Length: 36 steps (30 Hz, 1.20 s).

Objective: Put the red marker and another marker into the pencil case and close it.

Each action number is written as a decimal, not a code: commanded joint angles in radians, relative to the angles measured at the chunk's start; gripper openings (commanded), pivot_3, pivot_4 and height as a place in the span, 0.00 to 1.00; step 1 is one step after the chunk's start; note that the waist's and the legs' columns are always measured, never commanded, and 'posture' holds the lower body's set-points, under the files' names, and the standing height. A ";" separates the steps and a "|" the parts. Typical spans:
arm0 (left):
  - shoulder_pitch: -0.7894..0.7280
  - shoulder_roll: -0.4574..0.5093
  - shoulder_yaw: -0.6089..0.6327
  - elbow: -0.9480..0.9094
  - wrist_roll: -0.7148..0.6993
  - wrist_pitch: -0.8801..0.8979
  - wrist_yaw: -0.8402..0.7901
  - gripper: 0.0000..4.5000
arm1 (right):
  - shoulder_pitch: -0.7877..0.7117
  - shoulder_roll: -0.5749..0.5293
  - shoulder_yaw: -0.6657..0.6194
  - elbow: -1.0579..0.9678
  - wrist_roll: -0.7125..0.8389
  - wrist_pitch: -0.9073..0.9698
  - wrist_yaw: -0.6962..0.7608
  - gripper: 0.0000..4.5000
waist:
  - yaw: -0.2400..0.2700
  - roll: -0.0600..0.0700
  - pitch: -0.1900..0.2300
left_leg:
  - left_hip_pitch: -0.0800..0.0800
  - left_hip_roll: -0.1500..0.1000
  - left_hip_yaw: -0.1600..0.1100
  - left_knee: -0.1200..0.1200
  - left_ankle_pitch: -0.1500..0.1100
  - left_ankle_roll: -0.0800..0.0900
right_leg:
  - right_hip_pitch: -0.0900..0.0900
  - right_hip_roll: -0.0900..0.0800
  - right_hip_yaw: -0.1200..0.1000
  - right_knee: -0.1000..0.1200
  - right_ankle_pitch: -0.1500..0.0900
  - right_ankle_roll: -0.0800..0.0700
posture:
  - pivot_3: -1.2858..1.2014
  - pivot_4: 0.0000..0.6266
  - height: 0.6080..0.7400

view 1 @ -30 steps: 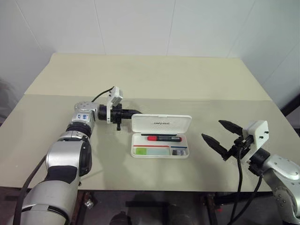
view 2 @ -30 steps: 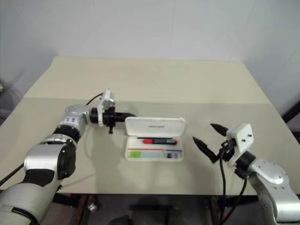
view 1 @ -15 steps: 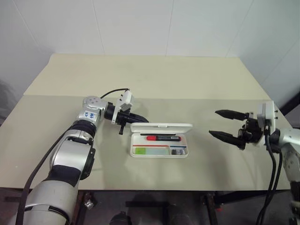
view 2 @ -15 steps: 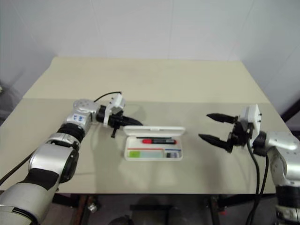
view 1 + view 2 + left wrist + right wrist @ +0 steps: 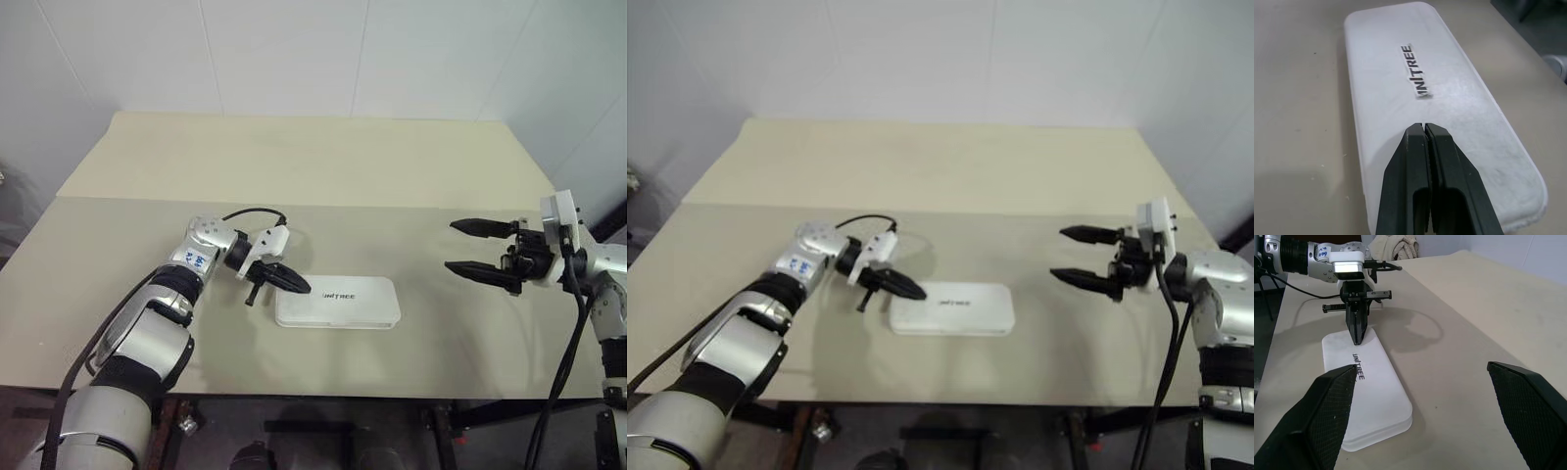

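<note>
While the left gripper (image 5: 302,288) fingers press clenched on its lid, the white "UNITREE" pencil case (image 5: 338,303) lies closed, right gripper (image 5: 468,249) released.

Beige table (image 5: 323,166), closed white pencil case (image 5: 338,302) lying flat near its front edge

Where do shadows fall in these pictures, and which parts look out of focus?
Right wrist view: a curved cable shadow lies on the table beside the pencil case; the near black fingers look soft. Left wrist view: the left gripper is sharp, the far corner blurred.
</note>
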 commanded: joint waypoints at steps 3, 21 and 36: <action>0.004 -0.008 -0.056 0.012 0.027 -0.059 -0.112 0.01 | 0.010 -0.008 -0.021 -0.052 0.045 0.014 0.059 1.00 | 0.000 0.000 0.000 | 0.001 0.000 0.000 0.001 0.000 0.000 | 0.000 0.000 0.001 0.000 0.000 0.000 | 0.52 0.24 1.00; -0.047 -0.059 0.002 0.112 0.108 -0.177 -0.112 0.01 | -0.112 0.033 -0.002 0.051 0.040 -0.004 0.097 1.00 | 0.000 0.000 0.000 | 0.003 0.000 0.001 0.002 0.000 0.000 | 0.001 0.000 0.002 0.001 0.000 0.000 | 0.52 0.24 1.00; 0.048 -0.019 0.465 -0.102 -0.041 -0.104 0.016 0.01 | -0.080 0.042 -0.019 0.020 0.060 0.030 0.061 1.00 | -0.001 0.002 0.001 | 0.000 0.000 0.001 0.001 0.000 0.001 | 0.000 0.000 0.001 0.001 0.001 0.002 | 0.52 0.24 1.00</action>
